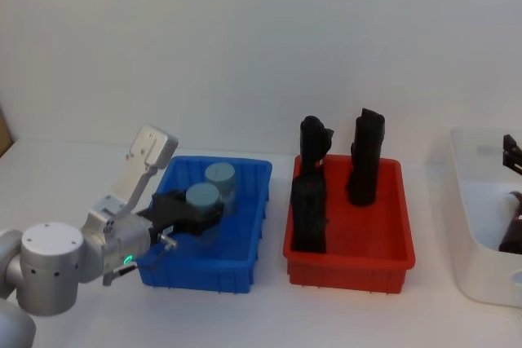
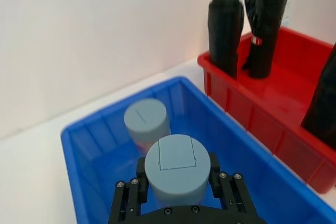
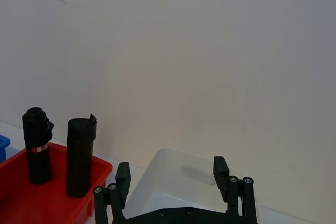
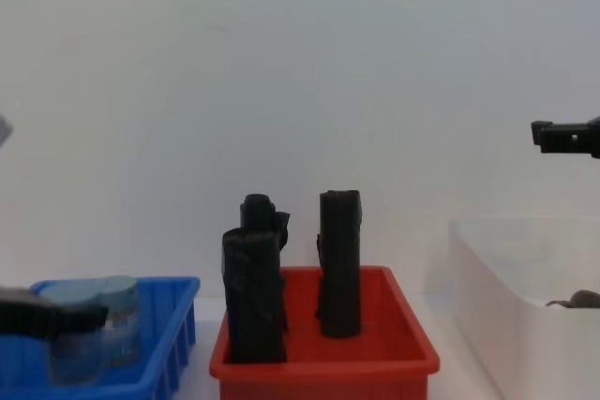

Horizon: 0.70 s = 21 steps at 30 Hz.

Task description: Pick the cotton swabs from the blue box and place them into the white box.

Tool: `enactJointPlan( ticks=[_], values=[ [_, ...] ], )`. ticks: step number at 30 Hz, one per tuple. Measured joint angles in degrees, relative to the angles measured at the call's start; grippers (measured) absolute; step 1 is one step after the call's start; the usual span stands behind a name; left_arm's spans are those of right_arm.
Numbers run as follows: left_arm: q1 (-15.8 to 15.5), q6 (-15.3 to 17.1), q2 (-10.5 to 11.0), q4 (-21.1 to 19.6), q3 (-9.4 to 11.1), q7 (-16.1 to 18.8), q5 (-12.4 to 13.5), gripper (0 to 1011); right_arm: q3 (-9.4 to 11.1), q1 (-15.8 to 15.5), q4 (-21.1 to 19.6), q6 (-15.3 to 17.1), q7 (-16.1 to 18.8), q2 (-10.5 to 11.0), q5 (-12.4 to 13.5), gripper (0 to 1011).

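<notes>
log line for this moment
left gripper: shut on near swab jar in blue box | right gripper: open over white box | far jar: untouched

Glossy plastic blue box (image 2: 247, 145); matt-lidded cotton swabs (image 2: 176, 169).

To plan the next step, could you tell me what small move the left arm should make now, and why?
Probably a straight lift: the left tool is closed around the nearer jar of cotton swabs, low inside the blue box, with the second jar close behind it, so rising vertically should clear both.
</notes>
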Motion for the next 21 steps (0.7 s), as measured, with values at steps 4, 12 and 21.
enactJointPlan(
  ticks=[4, 12, 21],
  values=[
    [-0.2, 0.3, 0.4, -3.0, -0.3, 0.8, 1.5, 666, 0.0, 0.0, 0.0, 0.0, 0.0, 0.0, 0.0, 1002],
    [-1.3, 0.8, 0.9, -7.8, -0.8, 1.3, 4.5, 666, -0.1, 0.0, 0.0, -0.3, 0.2, 0.0, -0.2, 1002],
    [-4.2, 0.3, 0.6, -12.7, -1.1, 0.2, 8.0, 666, -0.7, 0.5, 0.8, -3.8, 3.0, -0.1, -1.9, 1002]
  ],
)
